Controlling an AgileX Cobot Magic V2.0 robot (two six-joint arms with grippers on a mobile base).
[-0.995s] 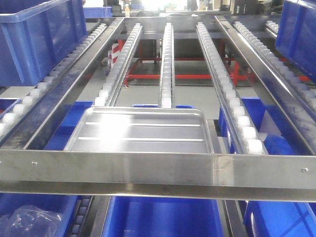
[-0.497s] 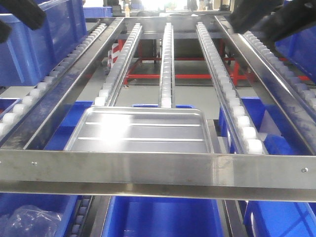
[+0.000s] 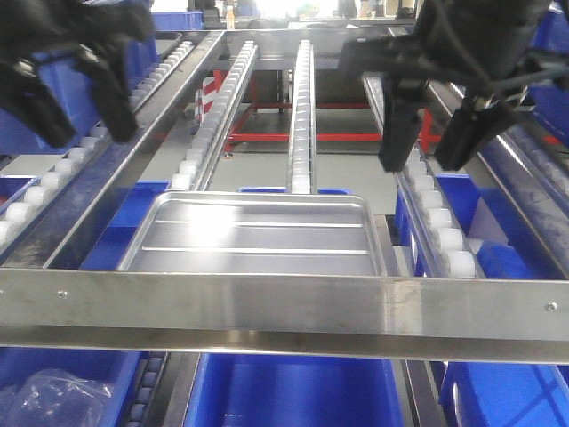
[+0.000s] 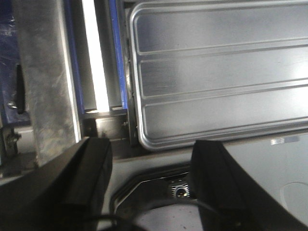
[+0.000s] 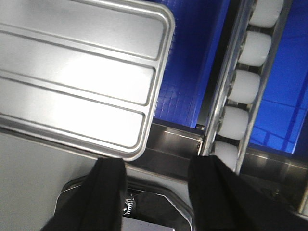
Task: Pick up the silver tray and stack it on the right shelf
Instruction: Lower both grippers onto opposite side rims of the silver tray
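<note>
The silver tray point(image 3: 253, 236) lies flat in the middle of the rack, just behind its wide brushed-steel front crossbar point(image 3: 284, 307). Two raised ridges run across the tray bottom point(image 4: 216, 82) point(image 5: 72, 82). My left gripper point(image 3: 86, 132) hangs open above the rack's left rail, up and left of the tray. In the left wrist view the open left gripper point(image 4: 151, 144) faces the tray's near left corner. My right gripper point(image 3: 425, 160) is open over the right roller rail. In the right wrist view that open gripper point(image 5: 156, 163) sits beside the tray's right corner. Neither gripper holds anything.
White roller rails point(image 3: 300, 116) slope up and away from the crossbar. Blue bins stand on the rack at the upper left point(image 3: 62, 71) and upper right point(image 3: 542, 62). More blue bins point(image 3: 293, 391) sit below, one with a plastic bag point(image 3: 53, 396).
Both arms have come down into view from the top corners and now hang lower, closer to the tray. The tray has not moved.
</note>
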